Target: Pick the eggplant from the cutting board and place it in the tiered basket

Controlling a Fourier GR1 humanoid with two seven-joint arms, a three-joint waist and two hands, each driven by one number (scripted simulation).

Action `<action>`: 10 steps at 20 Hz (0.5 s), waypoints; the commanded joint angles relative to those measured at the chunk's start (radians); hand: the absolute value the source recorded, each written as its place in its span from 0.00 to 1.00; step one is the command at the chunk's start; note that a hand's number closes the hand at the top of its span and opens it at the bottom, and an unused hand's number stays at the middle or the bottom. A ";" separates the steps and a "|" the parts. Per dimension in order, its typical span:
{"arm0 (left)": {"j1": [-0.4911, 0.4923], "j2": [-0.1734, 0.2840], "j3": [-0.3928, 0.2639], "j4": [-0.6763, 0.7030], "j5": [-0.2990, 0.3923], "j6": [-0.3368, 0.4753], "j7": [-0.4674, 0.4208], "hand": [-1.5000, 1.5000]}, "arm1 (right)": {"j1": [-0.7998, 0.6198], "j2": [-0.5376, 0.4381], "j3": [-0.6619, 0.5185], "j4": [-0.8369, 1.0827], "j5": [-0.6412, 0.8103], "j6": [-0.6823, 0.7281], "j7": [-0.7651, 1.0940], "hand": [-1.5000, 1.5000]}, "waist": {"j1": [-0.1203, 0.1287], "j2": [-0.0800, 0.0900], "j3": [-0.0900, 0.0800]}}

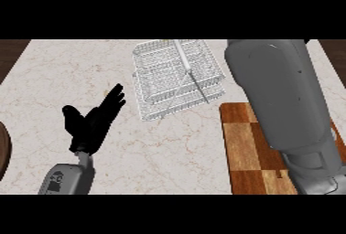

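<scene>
Eggplant unseen, right hand hidden beyond its forearm [283, 109] over the board [243, 151]; basket [177, 77] top centre; left hand [94, 121] open, empty.

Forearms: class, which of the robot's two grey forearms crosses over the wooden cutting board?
The right forearm, large at the view's right, covers part of the cutting board. The left forearm lies over bare counter, its hand open.

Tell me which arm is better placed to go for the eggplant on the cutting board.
Right, probably. Its forearm already lies over the cutting board, though hand and eggplant are hidden. The left hand rests open on bare counter, left of the tiered basket.
</scene>
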 commanded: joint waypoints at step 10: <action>-0.019 0.047 0.028 -0.014 0.039 -0.070 0.023 0.50 | -0.089 0.104 -0.057 0.411 -0.255 -0.339 -0.267 0.00 | 0.041 0.007 0.000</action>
